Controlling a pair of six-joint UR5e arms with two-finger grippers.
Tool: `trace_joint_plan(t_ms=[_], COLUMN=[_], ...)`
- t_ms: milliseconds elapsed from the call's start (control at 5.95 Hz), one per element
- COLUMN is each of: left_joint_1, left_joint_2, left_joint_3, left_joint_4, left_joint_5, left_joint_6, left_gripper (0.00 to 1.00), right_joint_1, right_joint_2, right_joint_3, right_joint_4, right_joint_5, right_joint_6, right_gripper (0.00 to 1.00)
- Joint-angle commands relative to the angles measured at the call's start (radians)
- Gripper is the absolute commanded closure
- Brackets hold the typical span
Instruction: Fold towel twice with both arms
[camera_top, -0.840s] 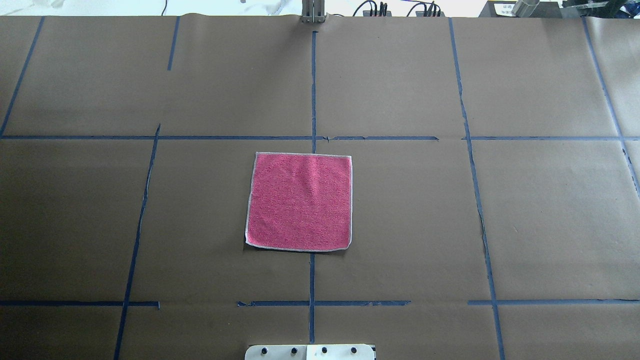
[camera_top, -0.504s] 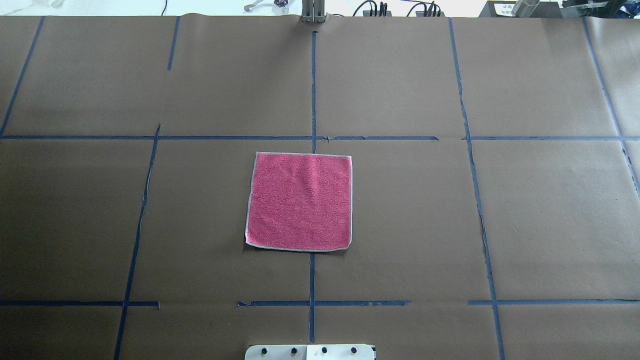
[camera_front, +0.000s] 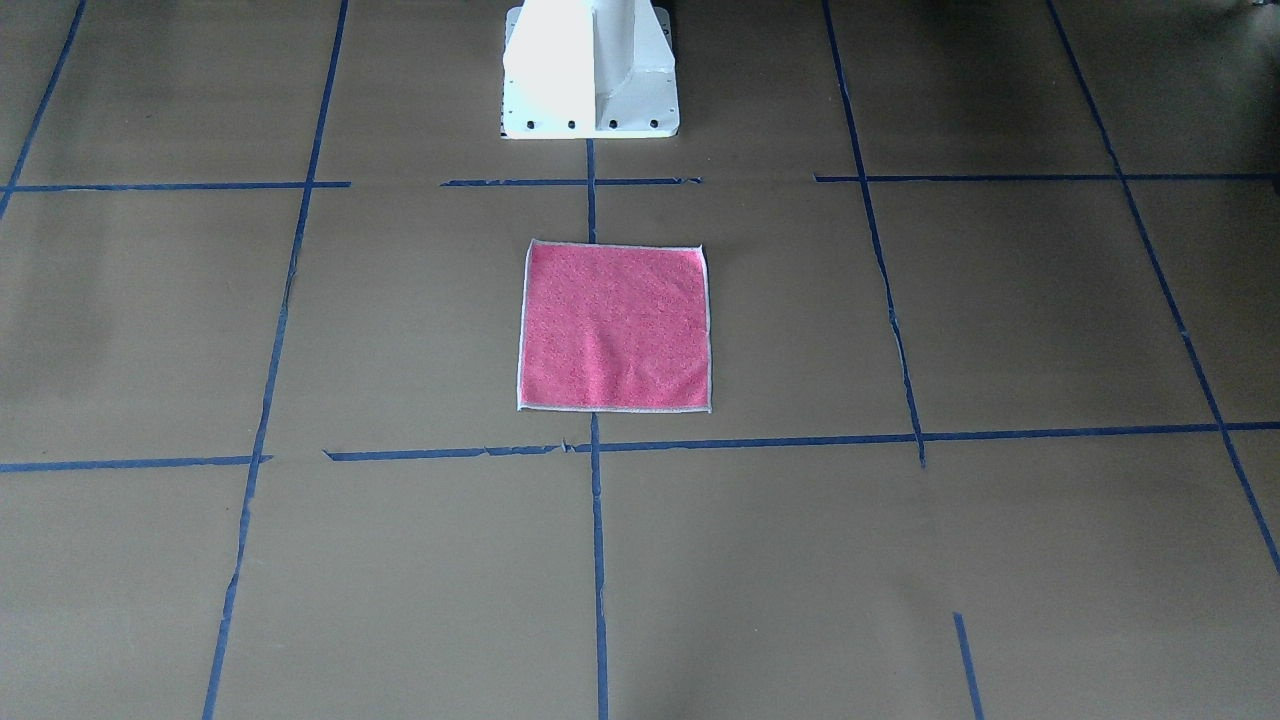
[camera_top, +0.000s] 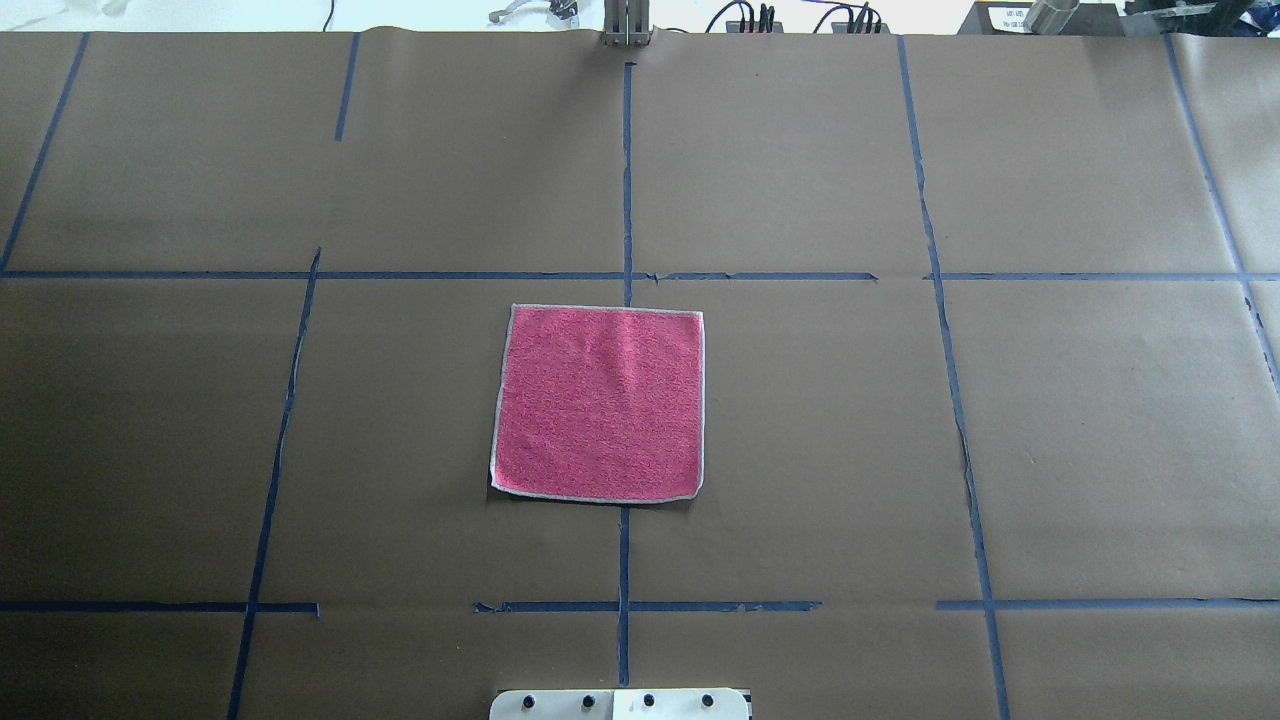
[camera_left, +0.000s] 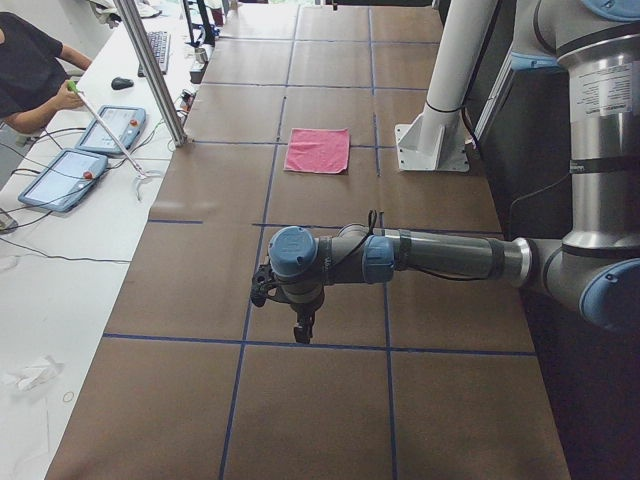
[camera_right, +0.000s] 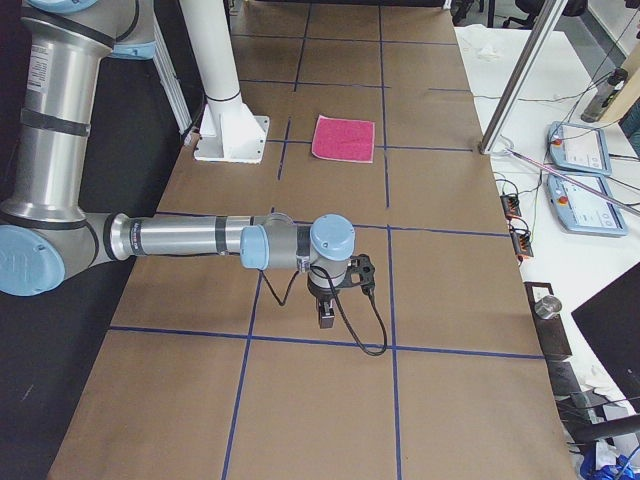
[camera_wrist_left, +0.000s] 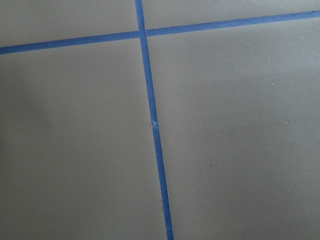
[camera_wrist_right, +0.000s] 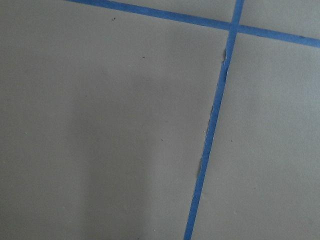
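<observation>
The towel (camera_top: 598, 402) lies flat and unfolded, pink face up with its pale border showing, at the middle of the brown table; it also shows in the front view (camera_front: 614, 326) and in both side views (camera_left: 318, 150) (camera_right: 344, 138). No arm or gripper shows in the overhead or front views. In the left side view my left gripper (camera_left: 300, 330) points down over bare paper, far from the towel. In the right side view my right gripper (camera_right: 326, 318) points down, also far from it. I cannot tell whether either is open or shut. Both wrist views show only paper and tape.
The white pedestal base (camera_front: 590, 70) stands just behind the towel. Blue tape lines (camera_top: 626, 170) cross the brown paper. A metal post (camera_left: 150, 70) stands at the far table edge. An operator (camera_left: 30, 60) and tablets (camera_left: 85, 160) are at a side desk.
The towel has not moved. A small object has come into view beyond the table's far edge.
</observation>
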Motion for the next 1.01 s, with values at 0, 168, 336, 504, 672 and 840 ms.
trace_joint_plan(t_ms=[0, 168, 336, 504, 672, 840], left_joint_1=[0.001, 0.001, 0.001, 0.001, 0.001, 0.001], left_joint_2=[-0.003, -0.005, 0.000, 0.001, 0.001, 0.001], left_joint_3=[0.006, 0.018, 0.018, 0.018, 0.017, 0.012], left_joint_4=[0.001, 0.004, 0.008, -0.002, -0.004, -0.004], left_joint_5=[0.000, 0.001, 0.000, -0.002, 0.000, 0.000], left_joint_6=[0.000, 0.000, 0.000, 0.000, 0.005, 0.005], left_gripper=[0.00, 0.00, 0.00, 0.00, 0.00, 0.00], right_joint_1=[-0.020, -0.042, -0.092, -0.115, -0.199, -0.279], right_joint_2=[0.002, 0.004, 0.007, 0.007, 0.007, 0.007], right_joint_3=[-0.001, 0.004, 0.010, 0.029, 0.080, 0.091], right_joint_4=[0.072, 0.075, 0.089, 0.123, 0.185, 0.329], right_joint_5=[0.006, 0.021, 0.048, 0.050, 0.049, 0.041], right_joint_6=[0.003, 0.008, 0.008, 0.046, 0.259, 0.484], right_gripper=[0.00, 0.00, 0.00, 0.00, 0.00, 0.00])
